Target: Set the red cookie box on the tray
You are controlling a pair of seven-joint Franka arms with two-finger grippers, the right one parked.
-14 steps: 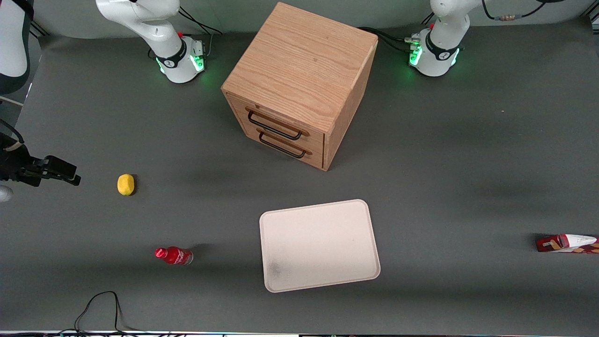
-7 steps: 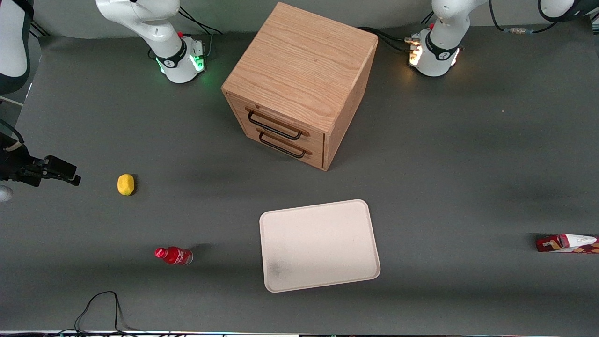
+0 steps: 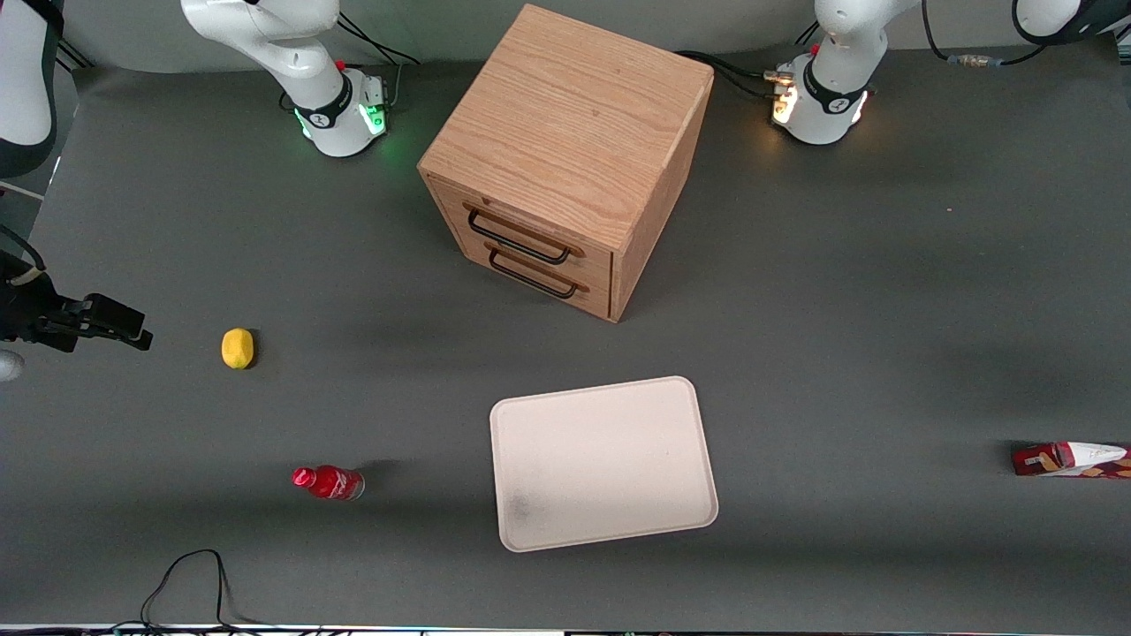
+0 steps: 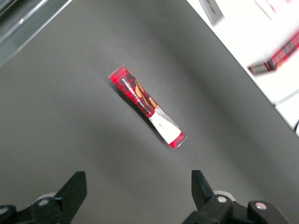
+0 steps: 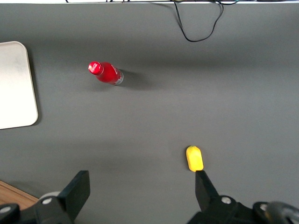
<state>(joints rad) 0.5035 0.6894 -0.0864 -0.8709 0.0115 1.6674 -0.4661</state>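
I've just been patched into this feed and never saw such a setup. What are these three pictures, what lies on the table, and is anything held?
Two white robot arms stand on a grey table. One picture looks down from the front; the others come from cameras on each arm's wrist.

The working arm's gripper hovers open above the long dark-red cookie box, holding nothing. The box lies at that arm's end of the table, well apart from the off-white tray. Also there: a wooden two-drawer cabinet, a small red bottle and a yellow lemon-like object.
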